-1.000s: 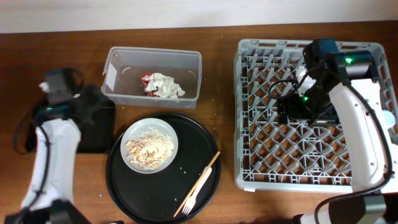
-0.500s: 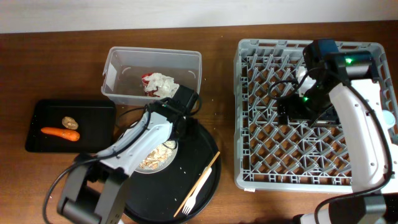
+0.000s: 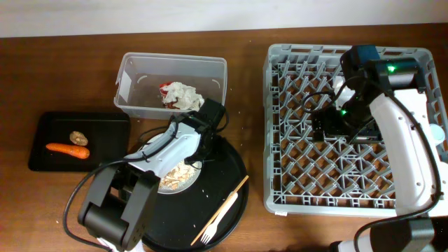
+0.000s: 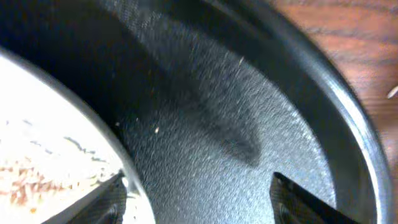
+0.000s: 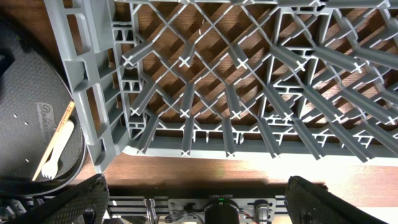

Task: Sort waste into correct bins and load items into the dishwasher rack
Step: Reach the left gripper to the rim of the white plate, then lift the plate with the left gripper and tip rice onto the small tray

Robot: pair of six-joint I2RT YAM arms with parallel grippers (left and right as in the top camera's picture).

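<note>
The left pincer [image 4: 198, 185] was open quite wide. One of its fingers [image 4: 109, 199] sat right at the edge of the white plate [image 4: 56, 130]. The other finger hung over the round black tray [image 4: 249, 99], apart from the plate. So the pincer was at the plate's edge, but it did not squeeze it. The plate lay on the round black tray with the beige food heap [image 4: 25, 180] on it.

The right pincer [image 5: 198, 186] was open very wide. It hung over the grey rack [image 5: 93, 93], and nothing was between its fingers.

We saw some raised writing on the round black tray in the right wrist view, but it was too small to read.

The white fork [image 3: 212, 229] and the chopsticks [image 3: 234, 189] lay side by side near the right edge of the round black tray. A thin strip of bare desk [image 3: 255, 140] lay between that tray and the rack.

The clear tub [image 3: 126, 80] stood behind the round tray and held the tissues [image 3: 183, 96] and the red wrapper [image 3: 164, 88]. The flat black tray [image 3: 42, 159] lay far to the left. The carrot [image 3: 67, 149] and the brown lump [image 3: 78, 136] lay in it, close together. In front of the flat tray the desk was bare.
</note>
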